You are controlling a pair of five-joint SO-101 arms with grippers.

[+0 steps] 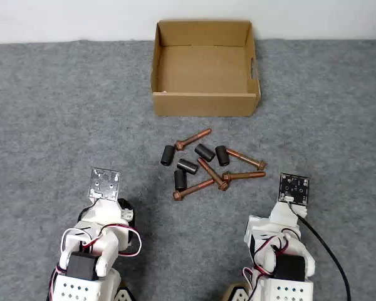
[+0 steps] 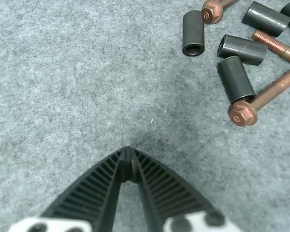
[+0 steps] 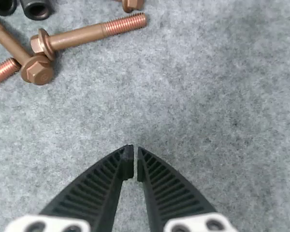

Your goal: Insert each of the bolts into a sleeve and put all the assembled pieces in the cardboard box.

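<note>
Several copper bolts (image 1: 193, 189) and several short black sleeves (image 1: 187, 166) lie loose in a cluster on the grey carpet, in front of the open cardboard box (image 1: 203, 104). The box holds nothing. My left gripper (image 2: 130, 151) is shut and empty, low over bare carpet; the nearest sleeve (image 2: 236, 79) and a bolt (image 2: 261, 102) lie a short way off. My right gripper (image 3: 134, 155) is shut with nothing in it, with a bolt (image 3: 87, 35) and a bolt head (image 3: 37, 72) lying apart from it. The left arm (image 1: 99, 235) and right arm (image 1: 281, 244) sit at the near edge.
Grey carpet (image 1: 62, 113) covers the table, bare on both sides of the cluster and the box. A white wall strip runs behind the box. A black cable (image 1: 326, 248) trails from the right arm.
</note>
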